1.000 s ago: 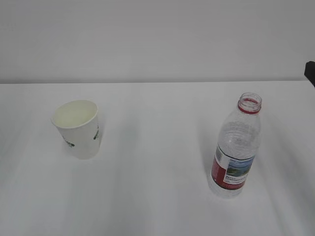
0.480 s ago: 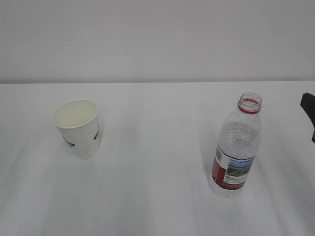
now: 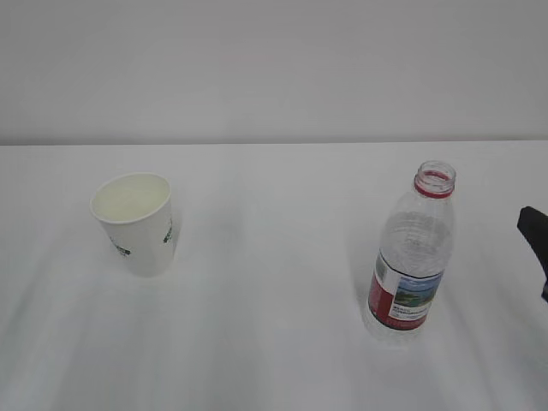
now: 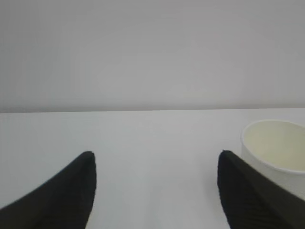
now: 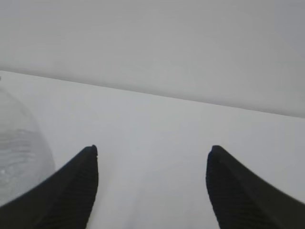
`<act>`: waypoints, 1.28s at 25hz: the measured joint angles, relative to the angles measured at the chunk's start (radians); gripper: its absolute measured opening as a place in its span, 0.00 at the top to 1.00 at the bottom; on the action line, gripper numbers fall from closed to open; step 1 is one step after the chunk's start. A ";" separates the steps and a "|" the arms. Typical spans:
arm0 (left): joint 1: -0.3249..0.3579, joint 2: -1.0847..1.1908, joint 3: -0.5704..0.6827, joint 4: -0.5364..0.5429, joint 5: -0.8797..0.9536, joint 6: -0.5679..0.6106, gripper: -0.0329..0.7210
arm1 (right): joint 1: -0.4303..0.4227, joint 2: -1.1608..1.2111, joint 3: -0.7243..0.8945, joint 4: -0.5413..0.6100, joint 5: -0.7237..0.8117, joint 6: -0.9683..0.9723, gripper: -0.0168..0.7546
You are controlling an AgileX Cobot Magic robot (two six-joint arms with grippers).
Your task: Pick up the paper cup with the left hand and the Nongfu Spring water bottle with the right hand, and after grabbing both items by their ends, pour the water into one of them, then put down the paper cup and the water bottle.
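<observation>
Paper cup [image 3: 134, 223] upright, uncapped bottle [image 3: 409, 257] apart, wrist views alone show left end effector [image 4: 157, 164] and right end effector [image 5: 152, 157] spread, empty

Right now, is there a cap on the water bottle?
No, the water bottle stands uncapped in the exterior view, its round mouth open above the red neck ring.

Soft, even, bright light fills all three views, with no harsh glare. The white table [image 3: 257, 342] and pale wall nearly merge in tone. Faint, diffuse shadows lie beside the paper cup [image 3: 135, 223] and the Nongfu Spring water bottle [image 3: 409, 257], with pale streaks across the tabletop. The exterior view is slightly soft and grainy. Both wrist views are blurrier; dark fingers [image 4: 62, 195] and [image 5: 66, 191] appear out of focus.
</observation>
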 joint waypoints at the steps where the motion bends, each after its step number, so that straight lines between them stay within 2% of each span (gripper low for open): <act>1: 0.000 0.000 0.000 0.006 -0.008 -0.004 0.19 | 0.000 0.006 0.014 -0.011 -0.021 0.000 0.28; 10: 0.000 0.000 0.000 0.089 -0.013 -0.010 0.19 | 0.000 0.095 0.092 -0.061 -0.201 0.000 0.28; 20: 0.000 0.000 0.000 0.164 0.033 -0.012 0.19 | 0.000 0.182 0.092 -0.204 -0.250 0.000 0.28; 27: 0.000 0.000 0.000 0.176 0.036 -0.012 0.19 | 0.000 0.234 0.092 -0.322 -0.250 0.006 0.28; 32: 0.000 0.000 0.000 0.179 0.037 -0.043 0.11 | 0.000 0.253 0.092 -0.363 -0.291 0.048 0.18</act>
